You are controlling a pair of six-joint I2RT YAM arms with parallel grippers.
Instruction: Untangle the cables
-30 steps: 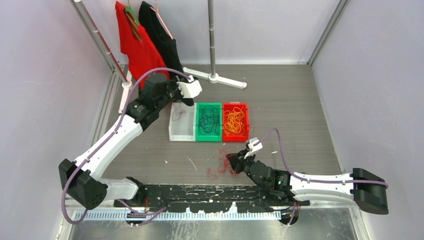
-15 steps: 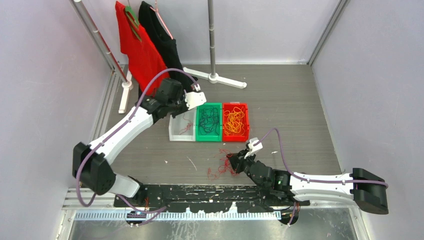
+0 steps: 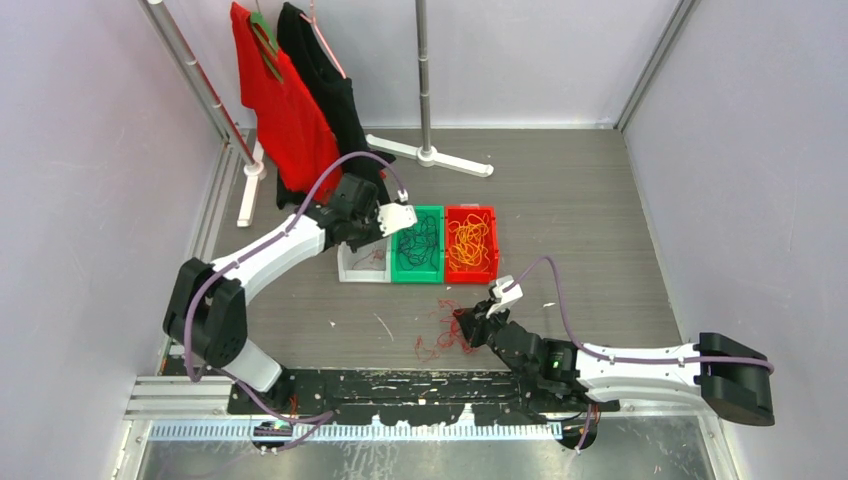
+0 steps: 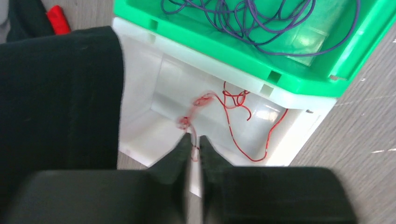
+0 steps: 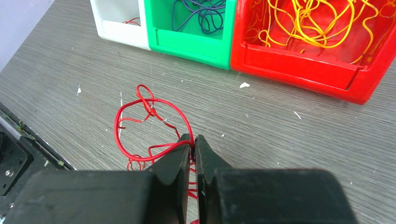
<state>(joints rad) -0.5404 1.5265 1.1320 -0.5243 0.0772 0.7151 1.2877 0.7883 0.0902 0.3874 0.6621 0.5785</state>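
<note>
1. Three colours of cable in view; the red wad (image 5: pixel 149 126) lies loose on the table (image 5: pixel 280 121), in front of the bins and just ahead of the right arm
2. One thin red strand (image 4: pixel 233 116) lies inside the white bin (image 4: pixel 140 93), looped along its floor
3. Purple cable (image 4: pixel 243 18) is heaped in the green bin (image 4: pixel 299 79); orange-yellow cable (image 5: pixel 313 23) fills the red bin (image 5: pixel 303 70)
4. Right gripper (image 5: pixel 194 140) is low over the table, fingers pinched nearly together on a loop of the red wad, which arches up and out to its left
5. Left gripper (image 4: pixel 194 140) hangs over the near edge of the white bin, fingers nearly together; the end of the red strand runs into the slit between the tips and looks pinched there
6. Bins stand in a row touching side by side: white, green, red, from left to right in the top view
7. Behind them, a red garment (image 3: pixel 270 90) and a black garment (image 3: pixel 320 60) hang on a rail, beside a stand pole (image 3: pixel 424 80)
</note>
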